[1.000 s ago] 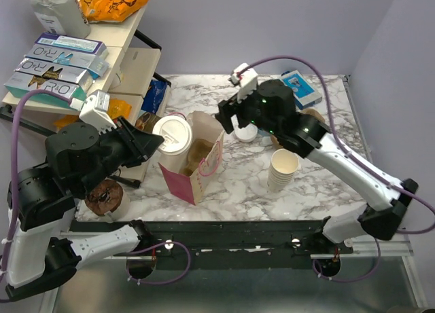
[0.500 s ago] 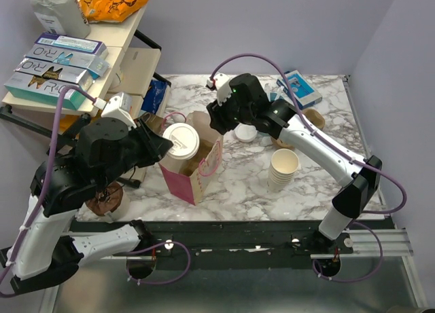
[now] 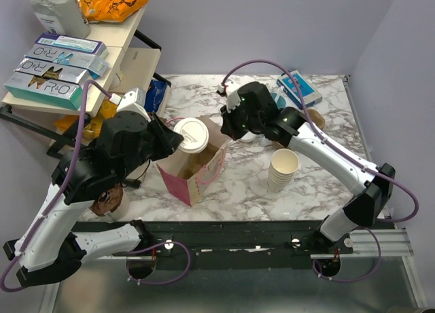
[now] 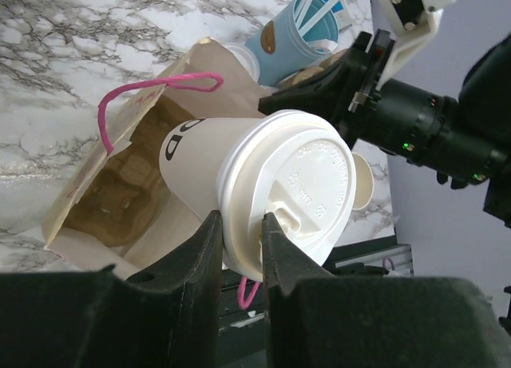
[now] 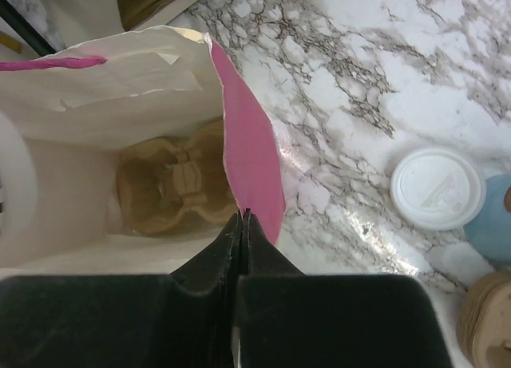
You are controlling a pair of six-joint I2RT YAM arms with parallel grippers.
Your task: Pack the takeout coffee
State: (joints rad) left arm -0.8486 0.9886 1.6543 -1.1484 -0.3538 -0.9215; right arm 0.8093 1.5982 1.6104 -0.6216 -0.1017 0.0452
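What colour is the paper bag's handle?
Bright pink handle, best seen from the left wrist.

I record that the left gripper (image 4: 239, 228) has carried the takeout coffee (image 3: 192, 134) rightward, from beside the paper bag (image 3: 178, 182) to above its open mouth. The right gripper (image 5: 242, 216) has come down and pinched closed on the paper bag's pink rim.

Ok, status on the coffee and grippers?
Left gripper shut on coffee cup, over the bag. Right gripper pinching bag wall. Cardboard carrier in bag bottom.
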